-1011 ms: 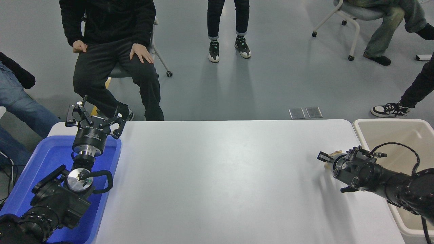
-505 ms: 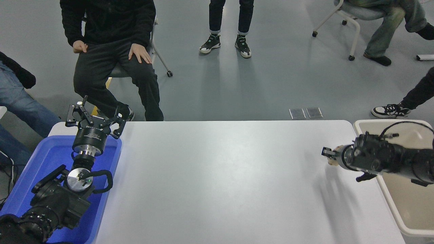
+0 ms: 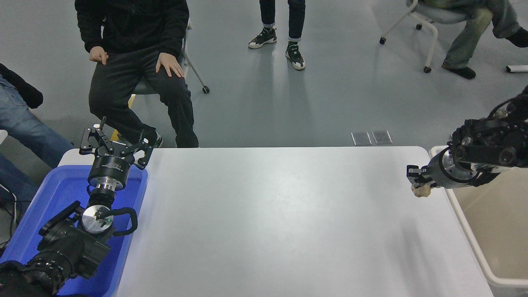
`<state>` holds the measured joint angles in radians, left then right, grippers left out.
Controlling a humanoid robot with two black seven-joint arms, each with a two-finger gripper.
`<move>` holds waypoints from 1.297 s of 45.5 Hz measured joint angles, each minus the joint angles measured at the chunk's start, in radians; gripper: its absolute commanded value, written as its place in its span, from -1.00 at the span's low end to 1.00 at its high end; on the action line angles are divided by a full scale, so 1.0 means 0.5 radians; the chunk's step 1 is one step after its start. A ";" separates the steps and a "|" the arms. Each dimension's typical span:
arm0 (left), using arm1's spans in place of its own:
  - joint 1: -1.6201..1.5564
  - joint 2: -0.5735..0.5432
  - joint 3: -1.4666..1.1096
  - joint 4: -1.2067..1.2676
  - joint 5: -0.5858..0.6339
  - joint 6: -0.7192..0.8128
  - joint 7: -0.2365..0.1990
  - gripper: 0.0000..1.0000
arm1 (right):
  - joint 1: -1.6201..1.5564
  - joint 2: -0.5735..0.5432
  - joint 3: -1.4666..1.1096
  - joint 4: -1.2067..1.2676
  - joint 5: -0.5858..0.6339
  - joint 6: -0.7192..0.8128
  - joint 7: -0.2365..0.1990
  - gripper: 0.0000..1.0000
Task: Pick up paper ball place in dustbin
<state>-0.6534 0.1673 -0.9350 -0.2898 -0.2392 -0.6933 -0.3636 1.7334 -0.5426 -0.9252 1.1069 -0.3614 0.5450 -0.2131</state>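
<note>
My right gripper (image 3: 417, 178) comes in from the right edge and is shut on the tan paper ball (image 3: 421, 190), held above the table's right end. Only the ball's lower part shows under the fingers. The beige dustbin (image 3: 491, 231) stands just right of the table; the gripper is a little left of its rim. My left gripper (image 3: 113, 142) is parked open over the far end of the blue tray at the lower left.
A shallow blue tray (image 3: 49, 214) sits on the white table's (image 3: 268, 214) left end. People sit and stand on the floor beyond the far edge; a seated person's legs (image 3: 140, 99) are close to the left gripper.
My right arm has lifted and swung right toward the dustbin with the paper ball held in it. The left arm has not moved. A standing person shifted their feet.
</note>
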 measured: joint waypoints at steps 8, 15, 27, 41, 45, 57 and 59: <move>0.000 0.000 0.000 0.000 0.000 0.000 0.000 0.98 | 0.263 -0.070 -0.016 0.039 -0.012 0.271 -0.001 -1.00; 0.000 0.000 0.001 0.000 0.000 0.000 0.000 0.98 | 0.430 -0.105 -0.022 0.054 -0.041 0.380 -0.005 -1.00; 0.000 0.000 0.001 0.000 0.000 0.000 0.000 0.98 | 0.665 -0.158 -0.018 0.064 -0.074 0.453 -0.007 -1.00; 0.000 0.000 0.001 0.000 0.000 0.000 0.000 0.98 | 0.893 -0.225 0.038 0.066 -0.114 0.475 -0.012 -1.00; 0.000 0.000 0.001 0.000 0.000 0.000 0.000 0.98 | 0.928 -0.237 0.048 0.061 -0.132 0.477 -0.013 -1.00; 0.000 0.000 0.001 0.000 0.000 0.000 0.000 0.98 | 0.958 -0.360 0.048 -0.032 -0.197 0.480 -0.018 -1.00; 0.000 0.000 0.001 0.000 0.000 0.000 0.000 0.98 | 0.948 -0.412 0.047 -0.060 -0.222 0.480 -0.017 -1.00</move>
<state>-0.6535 0.1672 -0.9342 -0.2900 -0.2393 -0.6933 -0.3635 2.2074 -0.7484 -0.9017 1.0767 -0.4724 0.7848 -0.2216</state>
